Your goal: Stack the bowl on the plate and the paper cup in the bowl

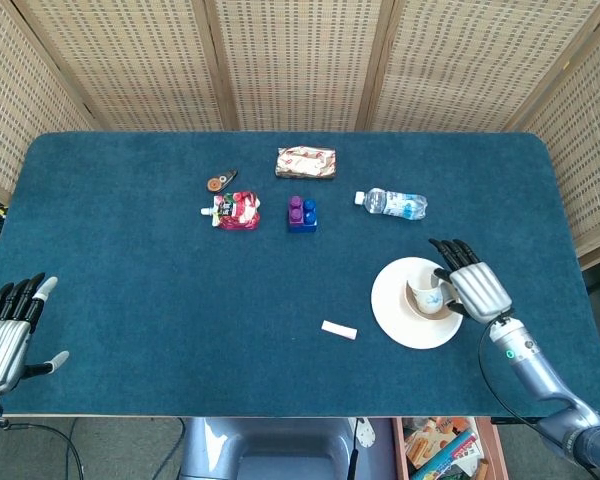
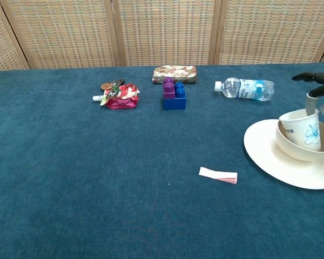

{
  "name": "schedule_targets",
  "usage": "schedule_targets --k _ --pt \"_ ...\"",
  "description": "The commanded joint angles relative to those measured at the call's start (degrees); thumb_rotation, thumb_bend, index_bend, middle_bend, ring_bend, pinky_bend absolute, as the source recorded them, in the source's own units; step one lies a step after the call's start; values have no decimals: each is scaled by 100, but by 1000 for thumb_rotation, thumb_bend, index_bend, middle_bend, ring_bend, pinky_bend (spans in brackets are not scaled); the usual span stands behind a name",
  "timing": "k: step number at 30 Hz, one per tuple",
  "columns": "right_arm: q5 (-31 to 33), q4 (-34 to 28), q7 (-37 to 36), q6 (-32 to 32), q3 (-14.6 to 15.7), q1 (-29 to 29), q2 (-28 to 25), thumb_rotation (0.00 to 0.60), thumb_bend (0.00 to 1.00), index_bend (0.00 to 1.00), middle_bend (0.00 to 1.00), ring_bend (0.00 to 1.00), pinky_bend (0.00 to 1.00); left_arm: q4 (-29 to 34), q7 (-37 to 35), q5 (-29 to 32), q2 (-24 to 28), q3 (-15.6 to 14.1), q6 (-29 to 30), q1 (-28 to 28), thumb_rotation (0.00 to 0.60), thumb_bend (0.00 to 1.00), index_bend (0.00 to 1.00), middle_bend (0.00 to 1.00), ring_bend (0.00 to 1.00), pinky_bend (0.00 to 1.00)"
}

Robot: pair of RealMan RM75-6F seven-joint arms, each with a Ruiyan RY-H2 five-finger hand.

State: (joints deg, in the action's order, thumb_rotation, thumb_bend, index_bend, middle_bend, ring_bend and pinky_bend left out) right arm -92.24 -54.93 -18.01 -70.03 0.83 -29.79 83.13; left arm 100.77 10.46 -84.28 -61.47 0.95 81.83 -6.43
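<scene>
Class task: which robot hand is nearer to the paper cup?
Right. The right robot hand is at the paper cup in the bowl; the left robot hand is far across the table.

One plate (image 1: 395,310), bowl (image 2: 291,148), paper cup (image 2: 302,129), water bottle (image 1: 392,204).

Silver-grey ribbed right hand (image 1: 475,285) and left hand (image 1: 8,335), black fingers, pale tips, blue-grey metallic forearm, green wrist light.
</scene>
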Motion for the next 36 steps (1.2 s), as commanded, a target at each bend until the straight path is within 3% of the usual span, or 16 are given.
schedule_targets --k 1,15,24,26,30,32,36 --pt "-75 -104 118 -144 70 105 -127 600 668 487 0 0 0 4 5 -2 -3 -2 3 2 600 0 0 0 0 0" --pt "-473 -239 406 -690 363 458 -403 600 667 474 0 0 0 21 64 -18 -25 -16 13 10 600 0 0 0 0 0" --pt "-740 -835 236 -1667 394 832 -837 600 667 438 0 0 0 25 28 -19 -7 -15 34 25 600 0 0 0 0 0" --pt "-754 -1003 199 -1841 417 950 -938 600 569 348 0 0 0 25 17 -41 -4 -27 48 35 600 0 0 0 0 0" --pt "-623 -1358 266 -2167 439 1290 -1091 600 52 57 0 0 0 40 -24 -142 9 -76 101 69 600 0 0 0 0 0" --pt "-486 -1657 470 -2269 435 1486 -1171 600 0 6 0 0 0 34 -61 -222 18 -109 164 104 600 0 0 0 0 0" --pt "-412 -2232 666 -2523 430 1765 -1246 600 0 0 0 0 0 -65 -112 -378 -17 -136 370 192 600 0 0 0 0 0"
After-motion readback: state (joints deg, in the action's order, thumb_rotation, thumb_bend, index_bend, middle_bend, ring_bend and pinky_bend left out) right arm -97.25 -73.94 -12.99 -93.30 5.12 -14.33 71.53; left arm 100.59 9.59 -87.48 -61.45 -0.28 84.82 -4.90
